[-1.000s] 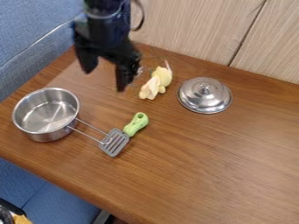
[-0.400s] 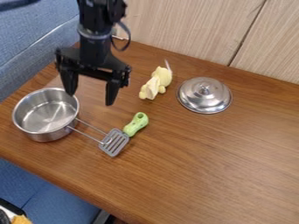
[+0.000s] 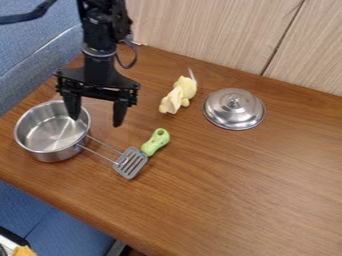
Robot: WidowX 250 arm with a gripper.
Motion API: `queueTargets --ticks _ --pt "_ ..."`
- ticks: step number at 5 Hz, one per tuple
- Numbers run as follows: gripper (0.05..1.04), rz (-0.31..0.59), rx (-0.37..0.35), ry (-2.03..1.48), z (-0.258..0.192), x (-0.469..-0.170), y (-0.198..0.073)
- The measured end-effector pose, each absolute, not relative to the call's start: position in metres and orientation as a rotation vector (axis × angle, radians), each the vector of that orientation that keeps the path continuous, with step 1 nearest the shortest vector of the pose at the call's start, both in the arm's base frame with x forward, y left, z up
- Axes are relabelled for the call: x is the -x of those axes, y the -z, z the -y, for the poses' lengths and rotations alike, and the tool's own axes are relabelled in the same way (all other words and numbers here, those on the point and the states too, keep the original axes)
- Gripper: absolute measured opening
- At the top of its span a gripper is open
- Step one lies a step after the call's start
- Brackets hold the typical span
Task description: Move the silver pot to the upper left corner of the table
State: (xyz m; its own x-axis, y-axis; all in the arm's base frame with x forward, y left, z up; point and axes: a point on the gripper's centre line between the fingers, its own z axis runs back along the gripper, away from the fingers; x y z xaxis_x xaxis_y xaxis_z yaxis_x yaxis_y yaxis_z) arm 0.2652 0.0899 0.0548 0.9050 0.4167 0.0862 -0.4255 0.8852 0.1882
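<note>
by the rim of the silver pot (image 3: 50,134), the black pincer (image 3: 96,121), fingers wide apart

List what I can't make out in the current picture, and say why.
All in the camera view:
- Part of the pot's far rim: behind one finger of the gripper.
- The underside of the lid: hidden by its own dome.
- The table's right end: cut off by the right edge.
- The orange thing: cut off by the bottom edge.
</note>
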Motion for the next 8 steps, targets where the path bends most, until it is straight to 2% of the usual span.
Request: queueTargets --ticks 1,2,3,4,5,6,8 --pt "1.001 0.024 -0.187 -0.449 -0.094 -0.262 -0.041" --pt "0.964 0.029 -0.199 -0.461 -0.097 -0.262 -0.037" --pt "0.684 -0.001 -0.195 -0.462 -0.099 -0.258 -0.023" --pt "0.372 0.008 -0.196 -0.472 -0.099 -0.259 -0.022" --pt "0.157 0.014 -0.194 -0.478 -0.099 -0.260 -0.023" --pt "0.083 0.005 -0.192 -0.465 -0.099 -0.259 -0.023" --pt "0.082 0.023 -0.194 -0.426 -0.111 -0.266 -0.041"
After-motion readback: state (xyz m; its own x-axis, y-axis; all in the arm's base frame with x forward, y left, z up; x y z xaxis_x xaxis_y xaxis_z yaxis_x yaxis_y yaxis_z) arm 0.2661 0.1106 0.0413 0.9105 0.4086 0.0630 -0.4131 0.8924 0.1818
